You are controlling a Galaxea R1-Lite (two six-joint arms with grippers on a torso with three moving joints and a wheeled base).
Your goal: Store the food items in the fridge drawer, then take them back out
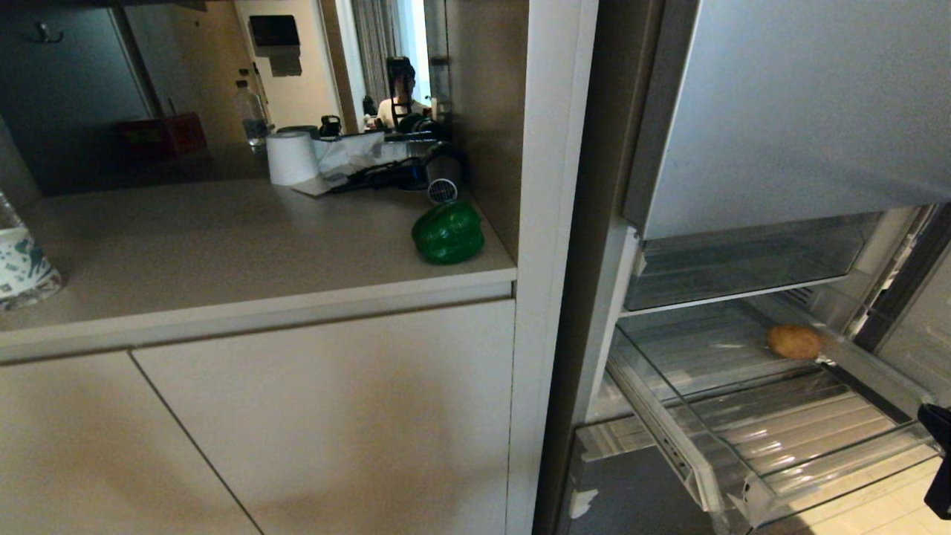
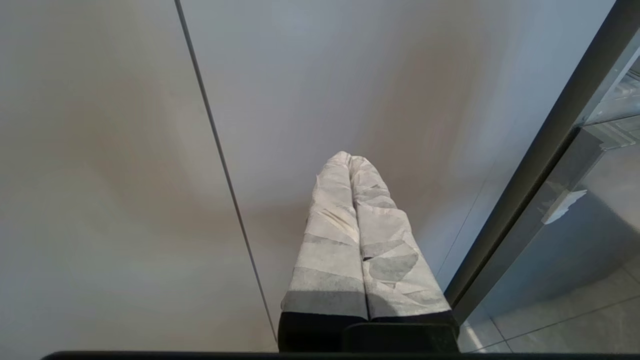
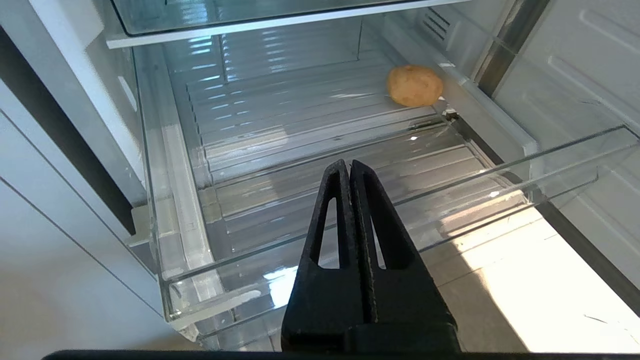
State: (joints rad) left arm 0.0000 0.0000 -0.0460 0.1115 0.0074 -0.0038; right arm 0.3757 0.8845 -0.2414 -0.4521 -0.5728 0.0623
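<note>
With its two black fingers pressed flat together and holding nothing, the right gripper [image 3: 350, 167] hangs above the front part of the pulled-out fridge drawer [image 3: 185, 235], a clear plastic bin with a ribbed bottom and see-through walls. Only a dark sliver of this gripper [image 1: 937, 423] shows at the right edge of the head view. Toward the back of the drawer, near its right-hand wall, sits a rounded tan-brown lump like a potato [image 3: 414, 85], well apart from the gripper. Above the bin, a second clear shelf [image 1: 743, 260] lies under the tall grey fridge door [image 1: 802, 104]. Left of the fridge, a glossy green bell pepper [image 1: 447, 232] rests on the beige countertop [image 1: 223, 245], close to its right end. A white paper roll [image 1: 291, 157] stands farther back on the counter. The left gripper [image 2: 350, 159], its fingers wrapped in pale tape and closed against each other, hangs empty before the plain cabinet door [image 2: 100, 175].
</note>
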